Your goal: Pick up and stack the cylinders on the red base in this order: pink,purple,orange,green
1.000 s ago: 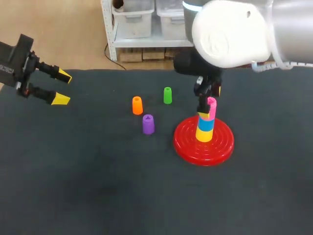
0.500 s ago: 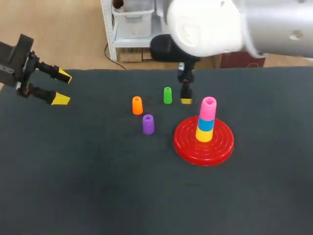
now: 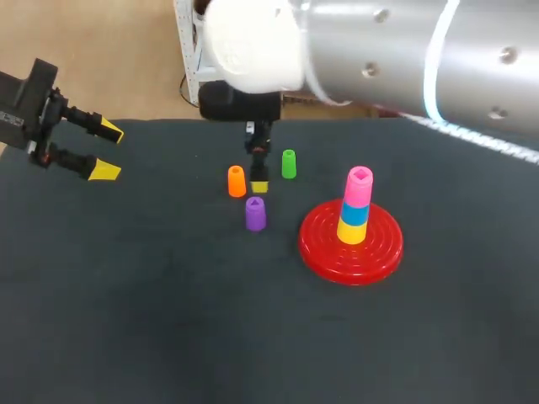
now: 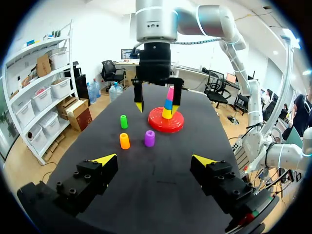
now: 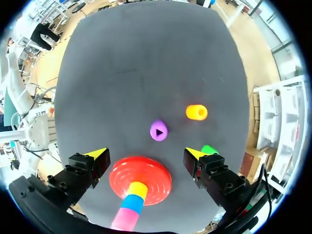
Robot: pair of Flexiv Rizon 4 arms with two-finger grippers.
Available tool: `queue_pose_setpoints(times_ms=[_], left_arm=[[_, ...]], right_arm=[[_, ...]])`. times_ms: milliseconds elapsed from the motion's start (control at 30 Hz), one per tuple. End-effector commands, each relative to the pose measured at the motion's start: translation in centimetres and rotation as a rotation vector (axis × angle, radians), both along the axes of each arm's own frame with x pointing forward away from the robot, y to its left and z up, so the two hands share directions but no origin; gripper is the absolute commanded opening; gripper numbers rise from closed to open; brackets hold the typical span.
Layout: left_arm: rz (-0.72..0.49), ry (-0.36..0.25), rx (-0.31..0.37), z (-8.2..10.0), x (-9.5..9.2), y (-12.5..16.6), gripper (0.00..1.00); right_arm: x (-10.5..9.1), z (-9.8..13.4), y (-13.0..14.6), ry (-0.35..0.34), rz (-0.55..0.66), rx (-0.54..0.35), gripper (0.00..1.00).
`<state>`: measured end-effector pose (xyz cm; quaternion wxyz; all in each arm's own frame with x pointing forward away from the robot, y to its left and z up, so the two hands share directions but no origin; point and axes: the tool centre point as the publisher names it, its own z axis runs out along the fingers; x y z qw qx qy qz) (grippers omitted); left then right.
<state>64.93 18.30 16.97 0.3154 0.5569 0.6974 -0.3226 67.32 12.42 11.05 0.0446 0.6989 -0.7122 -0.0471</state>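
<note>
The red base (image 3: 320, 252) carries a stack of yellow, blue and pink cylinders, with the pink cylinder (image 3: 360, 185) on top. The purple cylinder (image 3: 255, 214), orange cylinder (image 3: 237, 181) and green cylinder (image 3: 289, 164) stand upright on the dark table to the left of the base. My right gripper (image 3: 258, 183) hangs open and empty between orange and green, just behind purple. In the right wrist view the purple cylinder (image 5: 158, 131) lies ahead of the open right gripper (image 5: 146, 154). My left gripper (image 3: 94, 150) is open and empty at the far left edge.
The dark table (image 3: 168, 320) reaches across the whole near side. In the left wrist view my right arm (image 4: 156, 58) stands upright behind the three loose cylinders, with the red base (image 4: 158, 126) beyond it.
My right gripper has moved left from the stack, leaving the pink cylinder on top, to a spot between the orange and green cylinders. The left arm has not moved.
</note>
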Motion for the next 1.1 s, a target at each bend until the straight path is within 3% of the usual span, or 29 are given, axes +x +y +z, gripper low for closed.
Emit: queue_pose_setpoints(times_ms=[33, 433, 500, 1100], left_arm=[[0.0, -0.003, -0.001, -0.1, 0.0, 0.0, 1.0], [0.0, -0.003, -0.001, -0.1, 0.0, 0.0, 1.0], [0.0, -0.003, -0.001, -0.1, 0.0, 0.0, 1.0], [0.0, -0.003, -0.001, -0.1, 0.0, 0.0, 1.0]], right_arm=[[-1.1, -1.2, 0.3, -0.01, 0.002, -0.001, 1.0], [-1.8, -4.7, 0.7, 0.031, -0.037, -0.001, 1.0], [-1.7, -5.3, 0.6, 0.04, -0.063, 0.032, 1.0], [0.0, -7.3, 1.1, 0.031, -0.091, 0.017, 1.0]])
